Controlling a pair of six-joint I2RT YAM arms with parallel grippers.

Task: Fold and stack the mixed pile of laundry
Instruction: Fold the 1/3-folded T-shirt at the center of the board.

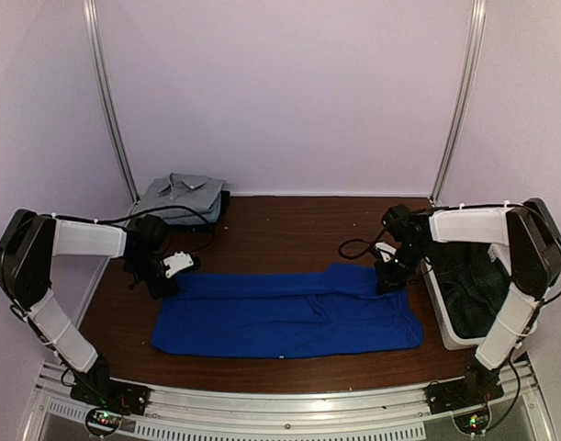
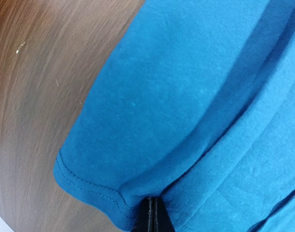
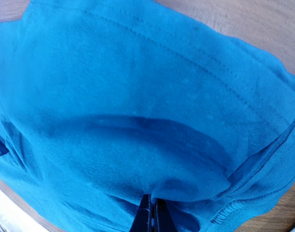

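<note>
A royal-blue garment (image 1: 289,314) lies spread across the front of the brown table (image 1: 289,230). My left gripper (image 1: 162,283) is shut on its far left edge; the left wrist view shows the black fingertips (image 2: 154,215) pinching a fold of blue cloth (image 2: 186,96) near the stitched hem. My right gripper (image 1: 387,281) is shut on its far right edge; the right wrist view shows the fingertips (image 3: 152,217) pinching the blue cloth (image 3: 137,96). A folded light grey shirt (image 1: 181,197) lies at the back left. A dark green-black piece (image 1: 468,285) lies in the white bin (image 1: 443,322).
The white bin stands at the right edge of the table beside my right arm. White walls with metal rails (image 1: 110,101) close off the back. Bare table shows in the left wrist view (image 2: 36,96).
</note>
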